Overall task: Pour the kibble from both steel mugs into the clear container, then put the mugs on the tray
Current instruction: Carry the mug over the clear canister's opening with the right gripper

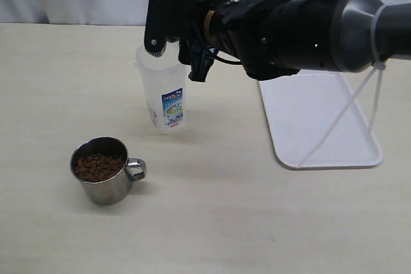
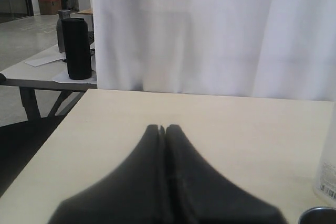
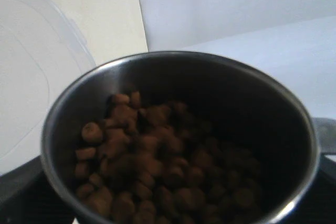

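Note:
A steel mug (image 3: 178, 72) full of brown kibble (image 3: 157, 166) fills the right wrist view, and my right gripper (image 1: 174, 56) is shut on it. The arm reaches across the table and holds that mug just above the rim of the clear container (image 1: 168, 104), whose rim (image 3: 37, 45) lies right beside the mug's lip. In the exterior view the gripper hides this mug. A second steel mug (image 1: 106, 171) with kibble (image 1: 97, 166) stands on the table in front of the container. My left gripper (image 2: 165, 128) is shut on nothing, high over bare table.
The white tray (image 1: 321, 126) lies flat at the right, under the right arm and its cable. The left wrist view shows the container's base (image 2: 328, 177) and a mug rim (image 2: 317, 216) at its edge, with a white curtain (image 2: 210, 30) behind the table.

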### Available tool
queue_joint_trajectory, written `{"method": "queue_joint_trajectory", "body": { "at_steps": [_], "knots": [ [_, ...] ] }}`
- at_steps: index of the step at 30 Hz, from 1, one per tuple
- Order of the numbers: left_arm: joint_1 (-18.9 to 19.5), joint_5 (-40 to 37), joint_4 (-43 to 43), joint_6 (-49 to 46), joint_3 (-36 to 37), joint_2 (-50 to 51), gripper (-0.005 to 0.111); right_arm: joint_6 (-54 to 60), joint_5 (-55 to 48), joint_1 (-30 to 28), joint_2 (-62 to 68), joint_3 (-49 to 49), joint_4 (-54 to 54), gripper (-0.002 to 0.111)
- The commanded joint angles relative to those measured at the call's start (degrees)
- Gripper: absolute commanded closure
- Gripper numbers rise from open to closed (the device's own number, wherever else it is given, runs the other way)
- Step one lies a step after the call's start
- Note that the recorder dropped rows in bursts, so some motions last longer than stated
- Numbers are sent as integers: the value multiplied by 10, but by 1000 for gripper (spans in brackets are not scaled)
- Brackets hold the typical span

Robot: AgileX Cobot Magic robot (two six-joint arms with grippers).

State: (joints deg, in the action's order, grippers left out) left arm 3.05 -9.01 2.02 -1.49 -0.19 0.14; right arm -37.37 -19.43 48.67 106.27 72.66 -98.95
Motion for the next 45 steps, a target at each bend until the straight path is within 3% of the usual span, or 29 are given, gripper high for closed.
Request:
{"method": "queue_joint_trajectory", "body": {
  "at_steps": [1, 5, 45],
  "knots": [
    [-5, 6, 1, 1, 2, -1, 107, 40, -3, 1, -3, 6, -10, 104],
    [-5, 6, 1, 1, 2, -1, 107, 100, 1, 1, -3, 6, -10, 104],
    [-5, 6, 1, 1, 2, -1, 107, 221, 2, 1, 13, 38, -10, 104]
  ]
}}
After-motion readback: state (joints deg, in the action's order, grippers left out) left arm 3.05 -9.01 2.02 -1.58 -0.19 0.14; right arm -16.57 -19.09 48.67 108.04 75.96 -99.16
